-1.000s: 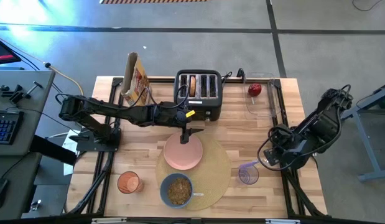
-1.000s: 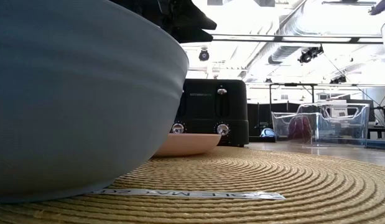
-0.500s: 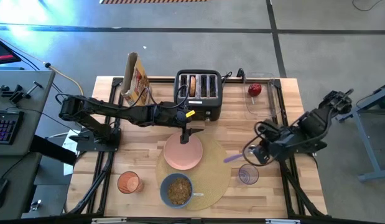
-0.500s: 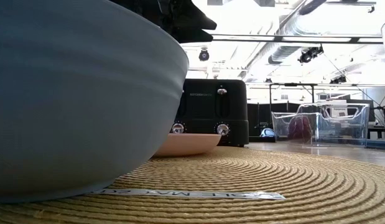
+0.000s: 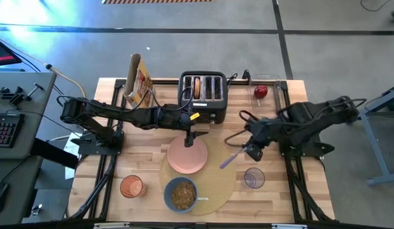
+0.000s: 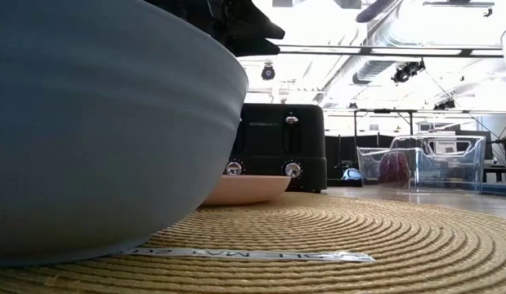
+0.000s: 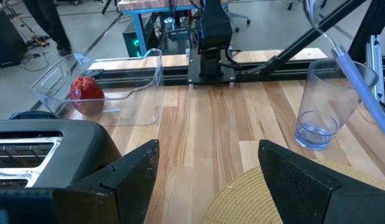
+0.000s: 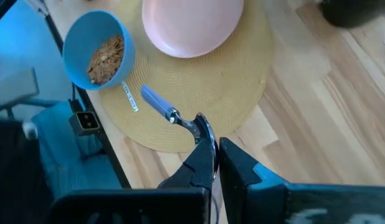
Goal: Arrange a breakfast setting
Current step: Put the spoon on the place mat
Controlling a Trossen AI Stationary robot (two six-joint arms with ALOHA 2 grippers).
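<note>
Right gripper point(image 5: 250, 151) clamps the spoon point(image 5: 227, 159) over the placemat point(image 5: 223, 181).
Left gripper point(image 5: 189, 138) above pink plate point(image 5: 187, 158), fingers apart, empty.

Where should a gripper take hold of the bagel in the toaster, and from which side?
Grip the bagel by its exposed top edge, coming straight down from above. It stands on edge in a slot of the toaster, so only the top shows and the slot walls block its sides.
</note>
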